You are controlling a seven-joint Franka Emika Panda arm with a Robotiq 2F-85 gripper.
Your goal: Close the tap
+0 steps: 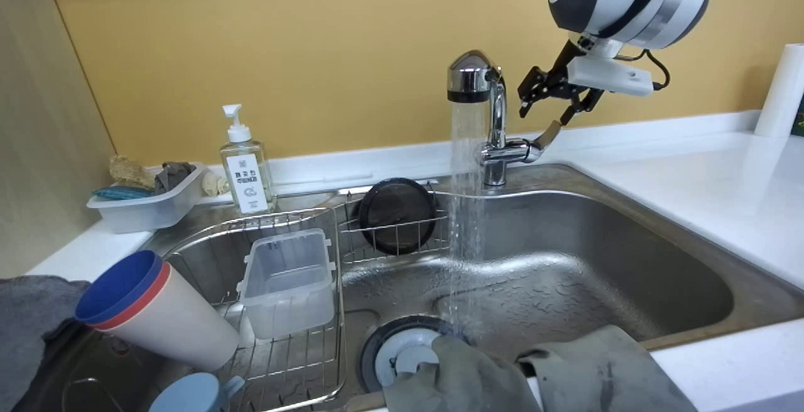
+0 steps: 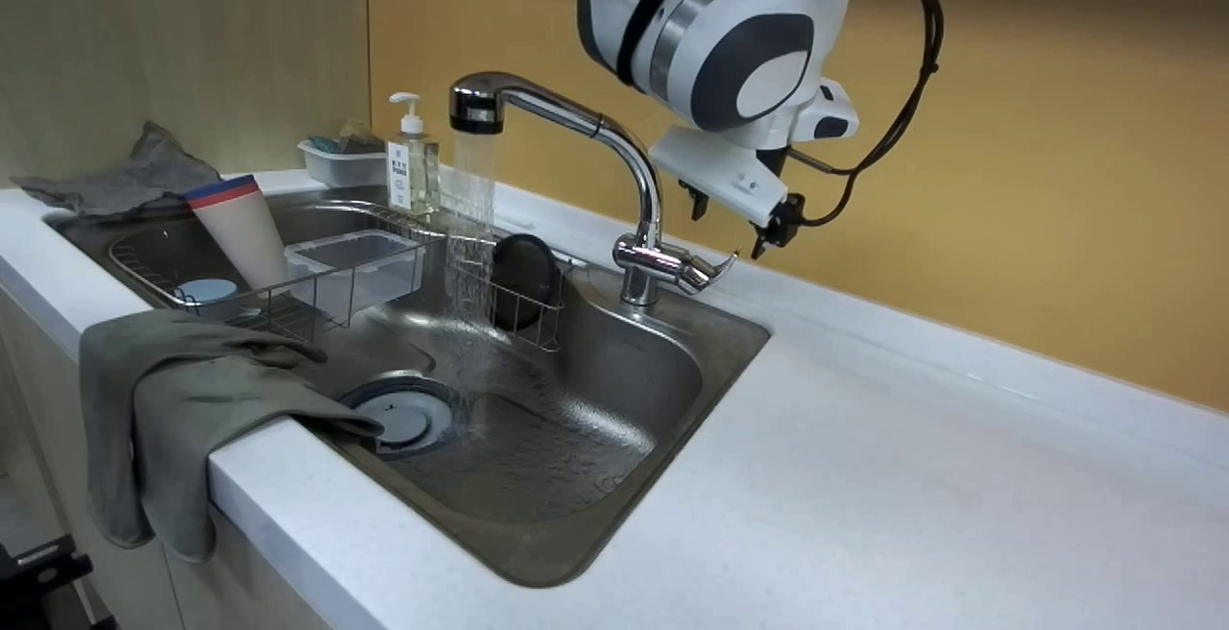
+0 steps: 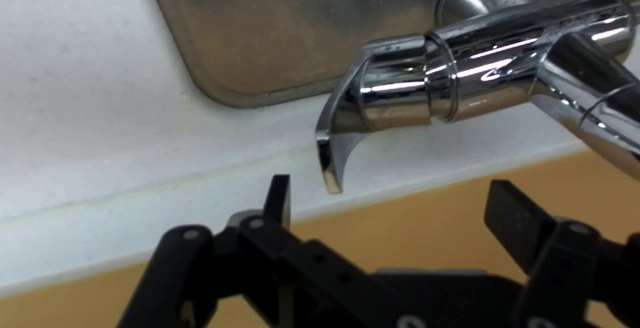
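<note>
The hand (image 1: 544,115) hangs in the air above the white bench (image 2: 912,476), with its two fingers (image 3: 517,223) spread wide apart. The shiny tap (image 2: 640,179) stands close to the hand. Its little handle (image 3: 334,153) sticks out toward the hand, just past the fingers, and a small gap lies between them. Water (image 1: 468,223) pours out of the tap and down into the sink (image 1: 641,255), lower than the hand. A soap bottle (image 1: 248,183) stands well away from the hand, past the tap.
</note>
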